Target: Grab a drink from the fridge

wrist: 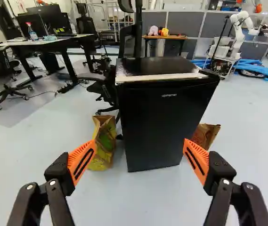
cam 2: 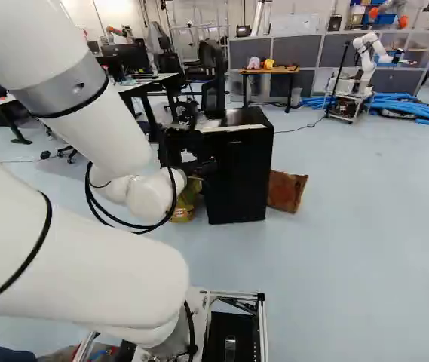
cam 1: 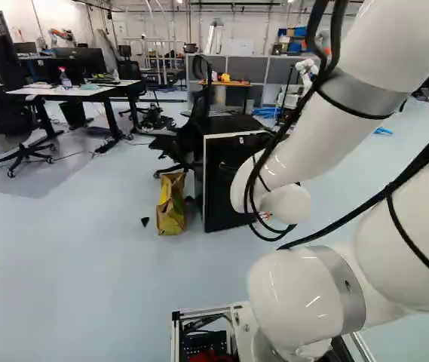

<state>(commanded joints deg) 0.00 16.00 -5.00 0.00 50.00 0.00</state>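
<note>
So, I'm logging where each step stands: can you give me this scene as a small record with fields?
target: small black fridge, standing on the floor
door: closed, contents hidden
end effector: open, aimed at the fridge, nothing gripped
fridge sides: yellow-green paper bag on one side, brown bag on the other
behind: black office chair
farther back: another robot, white
step: door not yet opened

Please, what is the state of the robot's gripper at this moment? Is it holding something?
Gripper: open, its two orange pads wide apart, holding nothing; the closed black fridge stands ahead, untouched.
</note>
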